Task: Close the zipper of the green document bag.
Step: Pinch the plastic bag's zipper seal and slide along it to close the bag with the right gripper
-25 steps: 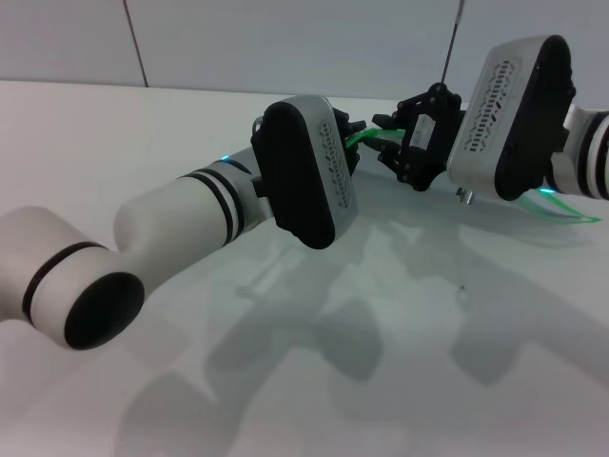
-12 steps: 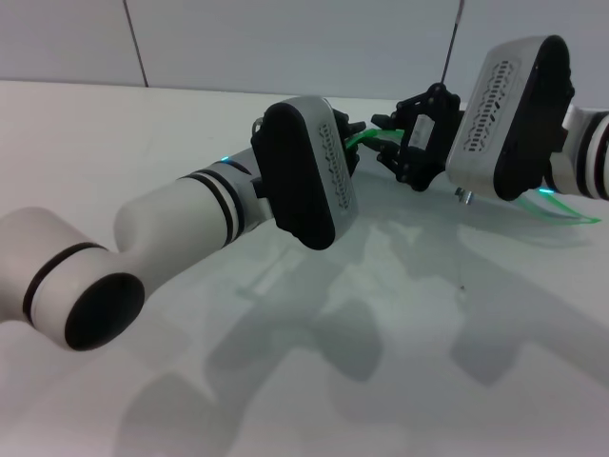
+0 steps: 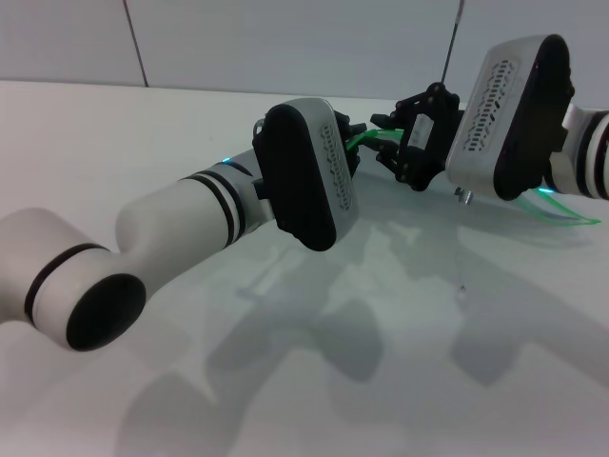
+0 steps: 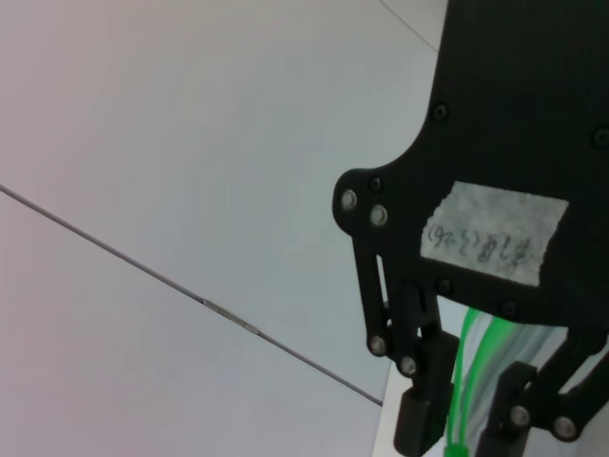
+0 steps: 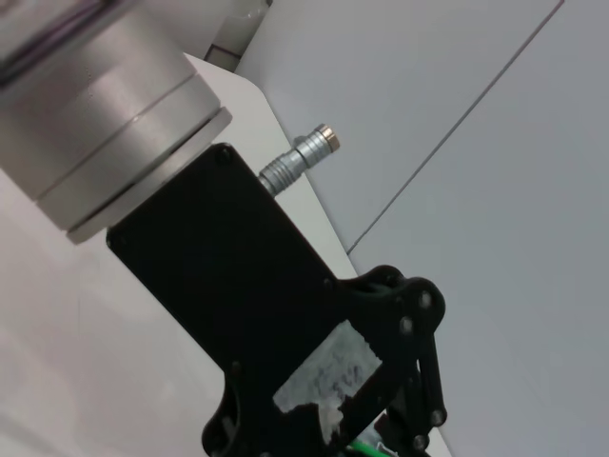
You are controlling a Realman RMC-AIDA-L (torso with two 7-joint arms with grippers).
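I judge the pull is mid-way: the thin bright green plastic zipper (image 3: 366,138) spans both end effectors above the white counter (image 3: 400,314). The right end effector (image 4: 455,419) clamps it (left one's state I cannot tell). Next, I draw along steadily.

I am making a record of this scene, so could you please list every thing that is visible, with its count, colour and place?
zipper: one, bright green strip, raised between the two grippers at the far side of the table; it also shows between the fingers in the left wrist view.
green document bag: one, translucent pale with a green edge, mostly hidden behind the right arm.
table: one, white, under everything.
wall: pale grey panels, behind the table.
left gripper: one, black, at the green strip.
right gripper: one, black, at the same strip, facing the left one.
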